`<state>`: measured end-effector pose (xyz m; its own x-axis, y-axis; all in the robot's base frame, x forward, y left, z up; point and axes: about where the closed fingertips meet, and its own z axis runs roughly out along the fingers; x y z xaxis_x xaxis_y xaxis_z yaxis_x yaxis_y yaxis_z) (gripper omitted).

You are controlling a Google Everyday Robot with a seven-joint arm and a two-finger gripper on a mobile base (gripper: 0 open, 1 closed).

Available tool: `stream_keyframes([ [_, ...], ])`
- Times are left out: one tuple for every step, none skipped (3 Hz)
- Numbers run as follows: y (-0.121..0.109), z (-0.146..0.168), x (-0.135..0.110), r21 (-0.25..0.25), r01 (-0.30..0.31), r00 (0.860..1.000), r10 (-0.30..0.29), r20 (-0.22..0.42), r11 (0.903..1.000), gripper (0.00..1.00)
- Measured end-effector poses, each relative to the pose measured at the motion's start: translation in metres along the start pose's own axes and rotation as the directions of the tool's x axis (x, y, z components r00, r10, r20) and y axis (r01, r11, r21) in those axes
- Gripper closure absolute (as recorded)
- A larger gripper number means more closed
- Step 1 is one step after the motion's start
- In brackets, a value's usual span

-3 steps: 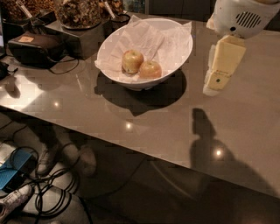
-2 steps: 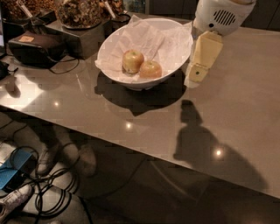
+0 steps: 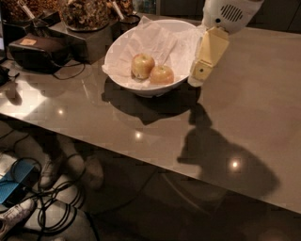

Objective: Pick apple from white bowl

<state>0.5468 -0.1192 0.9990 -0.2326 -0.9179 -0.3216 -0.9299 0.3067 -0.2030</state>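
Observation:
The white bowl (image 3: 122, 49) stands on the grey table, lined with crinkled white paper. Two apples lie side by side in it. The orange-red apple (image 3: 162, 75) is on the right. A paler yellow apple (image 3: 142, 65) is on the left, touching it. My gripper (image 3: 196, 80) hangs just right of the bowl's right rim, above the table, with a cream finger (image 3: 207, 56) pointing down. It holds nothing.
A black device (image 3: 40, 52) with a cable sits at the left of the table. Glass containers of snacks (image 3: 84, 14) stand behind the bowl on a dark stand. The table's front edge runs diagonally; cables and shoes lie on the floor below.
My gripper has moved left across the table, from well right of the bowl to right beside its right rim. The apples and bowl have not moved.

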Motion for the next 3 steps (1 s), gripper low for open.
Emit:
stream_keyframes([
  [-0.020,0.015,-0.022,-0.037,-0.048,0.999,0.048,0.009,0.9982,0.00],
  [-0.025,0.015,-0.028,-0.021,-0.047,0.999,0.047,0.027,0.9987,0.00],
  [-0.029,0.021,-0.033,-0.045,-0.074,0.995,0.077,0.062,0.9962,0.00],
])
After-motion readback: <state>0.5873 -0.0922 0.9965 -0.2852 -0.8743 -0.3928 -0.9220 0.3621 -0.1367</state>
